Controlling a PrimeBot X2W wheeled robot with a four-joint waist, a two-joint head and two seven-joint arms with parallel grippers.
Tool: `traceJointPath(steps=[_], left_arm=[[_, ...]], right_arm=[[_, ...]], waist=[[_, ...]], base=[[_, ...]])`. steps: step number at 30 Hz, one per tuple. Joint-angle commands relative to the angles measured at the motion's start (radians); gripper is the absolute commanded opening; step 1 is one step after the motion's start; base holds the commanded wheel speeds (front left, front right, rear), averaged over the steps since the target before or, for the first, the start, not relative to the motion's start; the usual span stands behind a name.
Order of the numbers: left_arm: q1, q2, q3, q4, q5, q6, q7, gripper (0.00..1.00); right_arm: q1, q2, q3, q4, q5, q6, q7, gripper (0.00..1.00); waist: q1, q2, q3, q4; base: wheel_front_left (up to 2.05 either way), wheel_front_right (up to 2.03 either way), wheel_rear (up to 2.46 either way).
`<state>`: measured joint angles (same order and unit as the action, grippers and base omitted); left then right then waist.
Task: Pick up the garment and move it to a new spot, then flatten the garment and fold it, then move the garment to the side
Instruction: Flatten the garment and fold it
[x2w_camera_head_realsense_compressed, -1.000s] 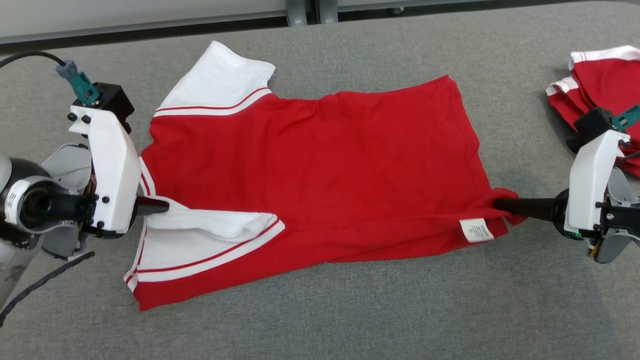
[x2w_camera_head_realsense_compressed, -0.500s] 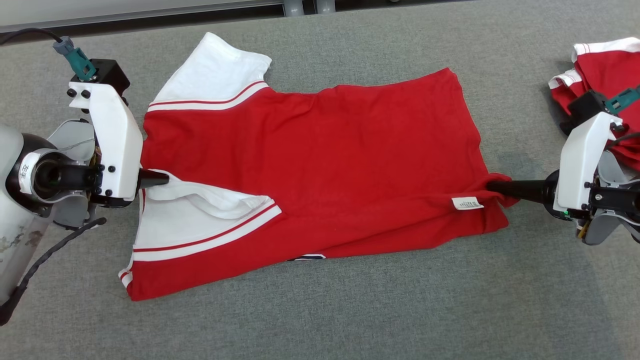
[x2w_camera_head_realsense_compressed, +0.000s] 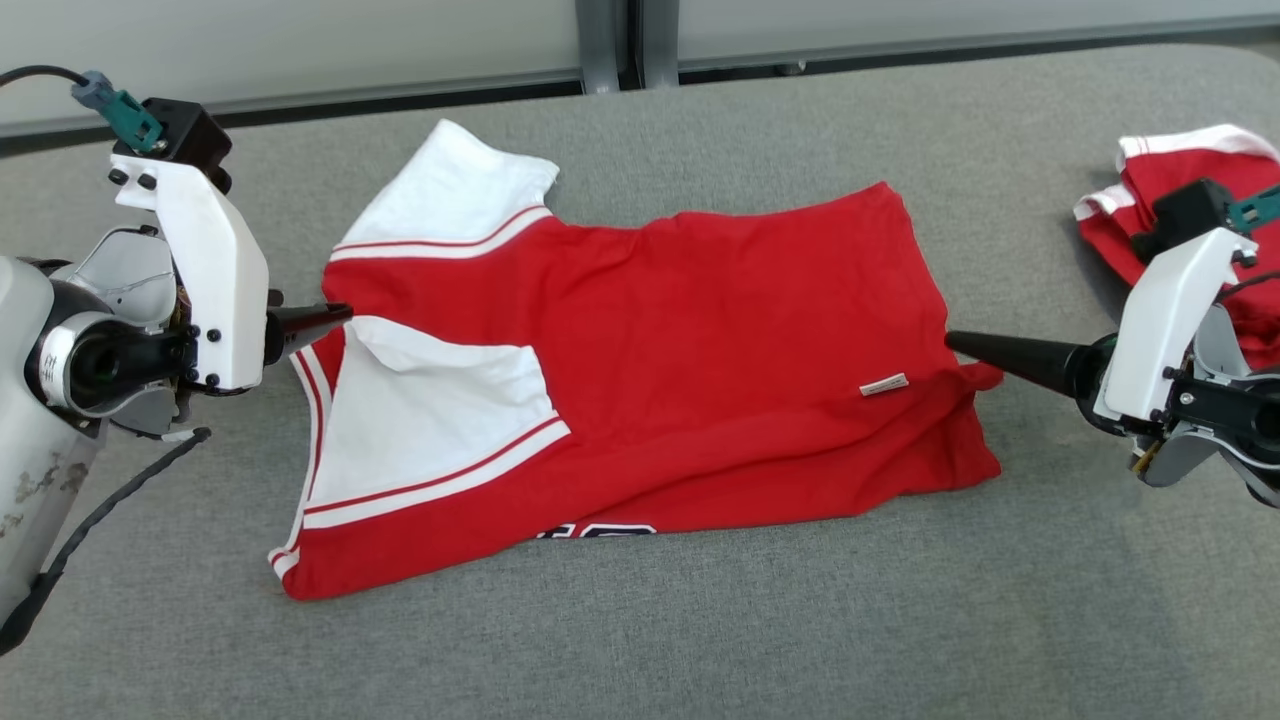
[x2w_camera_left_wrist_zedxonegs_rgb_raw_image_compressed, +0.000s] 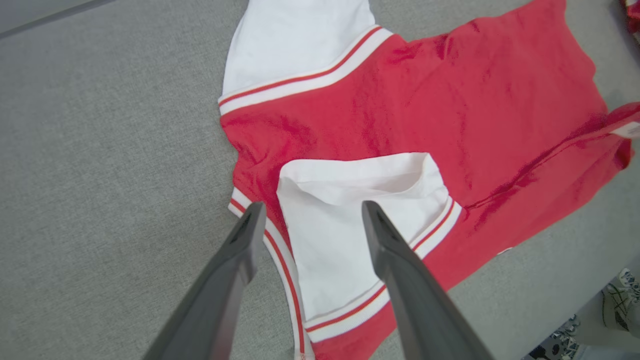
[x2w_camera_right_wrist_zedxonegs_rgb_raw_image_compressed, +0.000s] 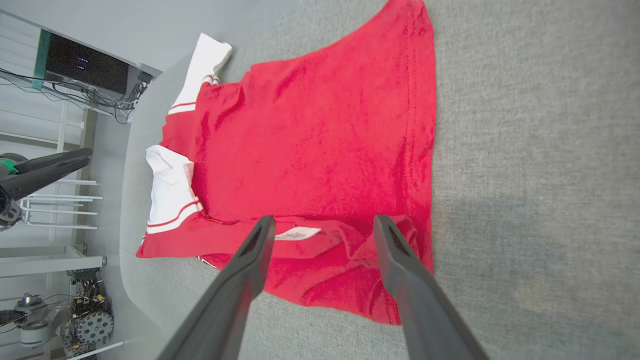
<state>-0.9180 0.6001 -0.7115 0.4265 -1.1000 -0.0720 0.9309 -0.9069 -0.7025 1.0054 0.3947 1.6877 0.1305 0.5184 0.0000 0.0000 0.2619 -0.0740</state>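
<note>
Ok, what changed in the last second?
Both let go: the left gripper opened off the folded white sleeve, the right gripper off the hem corner of the red-and-white shirt. The shirt stays folded on the grey table; the red pile at right is untouched.

The shirt (x2w_camera_head_realsense_compressed: 700, 340) lies spread across the middle of the tabletop (x2w_camera_head_realsense_compressed: 640, 650), neck end left, hem right. One sleeve (x2w_camera_head_realsense_compressed: 450, 190) sticks out at the far left; the other sleeve (x2w_camera_head_realsense_compressed: 430, 420) is folded in on top of the body, nearer. A label (x2w_camera_head_realsense_compressed: 884, 385) lies on the shirt near the hem. The left tool (x2w_camera_head_realsense_compressed: 336, 315) is just beside the shirt's left edge, the right tool (x2w_camera_head_realsense_compressed: 955, 343) just beside its right edge. A pile of clothes (x2w_camera_head_realsense_compressed: 1140, 178) lies far right, apart.
</note>
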Motion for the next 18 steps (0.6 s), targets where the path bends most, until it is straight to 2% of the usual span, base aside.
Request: traceJointPath(steps=[1, 6, 9, 14, 18], left_arm=[[0.019, 0.005, 0.009, -0.008, 0.011, -0.013, -0.041, 1.0], [0.079, 0.029, 0.018, -0.05, 0.073, -0.031, -0.22, 1.0], [0.137, 0.046, 0.027, -0.086, 0.138, -0.009, -0.359, 1.0], [0.26, 0.068, 0.052, -0.159, 0.237, 0.079, -0.602, 1.0], [0.386, 0.063, 0.086, -0.237, 0.284, 0.177, -0.785, 1.0]], right_arm=[[0.028, -0.009, -0.019, -0.017, -0.008, 0.001, -0.043, 1.0], [0.089, -0.035, -0.057, -0.07, -0.109, 0.001, -0.249, 1.0], [0.137, -0.041, -0.078, -0.07, -0.182, 0.001, -0.418, 1.0], [0.23, -0.035, -0.107, -0.036, -0.277, 0.001, -0.685, 1.0], [0.322, -0.014, -0.158, -0.015, -0.315, 0.001, -0.775, 1.0]], waist=[[0.0, 0.0, -0.032, 0.006], [0.0, 0.0, -0.093, 0.017], [0.0, 0.0, -0.127, 0.023], [0.0, 0.0, -0.171, 0.035], [0.0, 0.0, -0.189, 0.046]], base=[[0.0, 0.0, 0.0], [0.0, 0.0, 0.0], [0.0, 0.0, 0.0], [0.0, 0.0, 0.0], [0.0, 0.0, 0.0]])
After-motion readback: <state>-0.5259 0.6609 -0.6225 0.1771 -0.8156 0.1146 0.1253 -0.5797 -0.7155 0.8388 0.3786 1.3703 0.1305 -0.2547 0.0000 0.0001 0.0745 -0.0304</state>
